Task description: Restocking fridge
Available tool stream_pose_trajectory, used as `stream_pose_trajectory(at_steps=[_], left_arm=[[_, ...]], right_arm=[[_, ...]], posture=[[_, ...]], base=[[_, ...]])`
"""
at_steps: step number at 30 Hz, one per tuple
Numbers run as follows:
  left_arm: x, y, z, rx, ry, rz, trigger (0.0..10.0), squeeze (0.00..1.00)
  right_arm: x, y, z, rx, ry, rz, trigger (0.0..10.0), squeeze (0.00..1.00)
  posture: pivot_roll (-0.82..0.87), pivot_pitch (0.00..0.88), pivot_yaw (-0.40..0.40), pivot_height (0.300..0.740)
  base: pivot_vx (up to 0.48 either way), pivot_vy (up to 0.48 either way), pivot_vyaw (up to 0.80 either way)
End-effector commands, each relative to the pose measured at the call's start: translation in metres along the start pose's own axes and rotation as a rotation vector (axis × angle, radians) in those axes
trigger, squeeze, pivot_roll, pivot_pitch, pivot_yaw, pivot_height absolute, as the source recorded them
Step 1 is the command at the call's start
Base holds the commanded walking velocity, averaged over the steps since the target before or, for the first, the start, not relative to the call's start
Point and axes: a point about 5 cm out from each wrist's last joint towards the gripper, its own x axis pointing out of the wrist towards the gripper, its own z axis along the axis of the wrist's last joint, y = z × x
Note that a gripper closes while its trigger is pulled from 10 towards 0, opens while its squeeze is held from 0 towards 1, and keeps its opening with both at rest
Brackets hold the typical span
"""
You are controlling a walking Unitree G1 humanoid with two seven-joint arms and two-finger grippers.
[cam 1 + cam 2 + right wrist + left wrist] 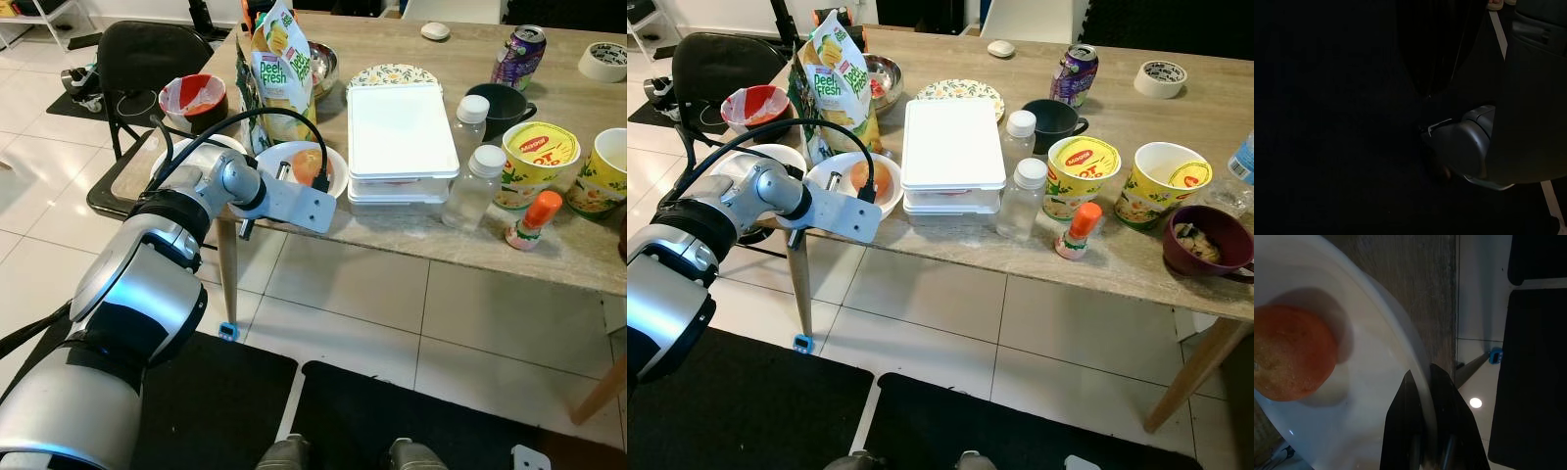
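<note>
A white plate [336, 180] holding an orange fruit [308, 164] sits at the near left corner of the wooden table [549, 245]. My left gripper [1422, 378] is shut on the plate's near rim [1400, 347], one black finger on each side of it. In the eye views my left wrist [299, 204] covers the plate's front edge. The fruit [1290, 352] lies well inside the plate, apart from the fingers. The right wrist view is very dark, with a grey rounded shape [1464, 144] below dim black fingers.
Right of the plate stand stacked white lidded containers [400, 132] and two clear bottles [472, 186]. A juice carton [282, 69] rises just behind it. Yellow noodle cups [537, 162] and a small sauce bottle [533, 221] stand further right. A black chair [147, 59] stands left.
</note>
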Motion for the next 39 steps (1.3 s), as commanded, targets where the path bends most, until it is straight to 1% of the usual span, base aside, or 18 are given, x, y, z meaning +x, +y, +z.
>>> stream_pose_trajectory(at_steps=[1,3,4,8,11,12,14,16,17,25,27,32,34,36,39], left_arm=[[0.008,-0.009,0.002,0.050,0.010,-0.060,0.0,0.00],[0.009,-0.011,0.003,0.061,0.009,-0.054,0.1,0.00],[0.010,-0.012,0.004,0.064,-0.003,-0.049,10.0,0.00],[0.013,-0.015,0.006,0.062,-0.036,-0.049,10.0,0.00],[0.016,-0.022,0.007,0.082,-0.067,-0.069,10.0,0.00],[0.016,-0.022,0.007,0.082,-0.067,-0.069,10.0,0.00],[0.016,-0.025,0.008,0.088,-0.100,-0.076,10.0,0.00],[0.016,-0.025,0.008,0.088,-0.100,-0.076,10.0,0.00],[0.014,-0.027,0.007,0.087,-0.114,-0.076,10.0,0.00],[0.009,-0.035,-0.002,0.112,-0.094,-0.103,10.0,0.00],[0.007,-0.041,-0.006,0.127,-0.081,-0.122,10.0,0.00],[0.000,-0.047,-0.011,0.122,-0.079,-0.127,10.0,0.00],[0.000,-0.047,-0.011,0.122,-0.079,-0.127,10.0,0.00],[-0.004,-0.053,-0.011,0.128,-0.085,-0.131,10.0,0.00],[-0.007,-0.056,-0.007,0.133,-0.097,-0.126,10.0,0.00]], right_arm=[[-0.001,0.003,-0.010,0.017,0.031,0.004,10.0,0.00],[-0.001,0.004,-0.010,0.018,0.030,0.005,10.0,0.00],[-0.001,0.005,-0.010,0.019,0.029,0.006,10.0,0.00],[0.000,0.006,-0.009,0.020,0.027,0.008,10.0,0.00],[0.000,0.006,-0.008,0.018,0.026,0.009,10.0,0.00],[0.000,0.006,-0.008,0.018,0.026,0.009,10.0,0.00],[0.001,0.006,-0.006,0.015,0.024,0.008,10.0,0.00],[0.001,0.006,-0.006,0.015,0.024,0.008,10.0,0.00],[0.001,0.007,-0.002,0.014,0.018,0.010,10.0,0.00],[0.002,0.008,0.002,0.008,0.012,0.015,10.0,0.00],[0.002,0.008,0.002,0.006,0.013,0.016,10.0,0.00],[0.003,0.010,0.002,0.003,0.015,0.020,10.0,0.00],[0.003,0.010,0.002,0.003,0.015,0.020,10.0,0.00],[0.003,0.010,0.003,0.001,0.015,0.021,10.0,0.00],[0.003,0.010,0.003,-0.002,0.016,0.022,10.0,0.00]], posture=[[-0.07,0.187,0.094,0.740],[-0.07,0.184,0.093,0.740],[-0.07,0.184,0.094,0.740],[-0.07,0.180,0.088,0.740],[-0.06,0.173,0.085,0.740],[-0.06,0.173,0.085,0.740],[-0.06,0.161,0.085,0.740],[-0.06,0.161,0.085,0.740],[-0.06,0.151,0.079,0.740],[-0.05,0.142,0.070,0.740],[-0.05,0.142,0.069,0.740],[-0.04,0.142,0.065,0.740],[-0.04,0.142,0.065,0.740],[-0.03,0.141,0.060,0.740],[-0.03,0.139,0.058,0.740]], base=[[0.000,0.000,0.00],[0.000,0.000,0.00],[0.000,0.000,0.00],[0.000,0.000,0.00],[0.000,0.000,0.00],[0.000,0.000,0.00],[0.000,0.000,0.00],[0.000,0.000,0.00],[0.000,0.000,0.00],[0.000,0.000,0.00],[0.000,0.000,0.00],[0.000,0.000,0.00],[0.000,0.000,0.00],[0.000,0.000,0.00],[0.000,0.000,0.00]])
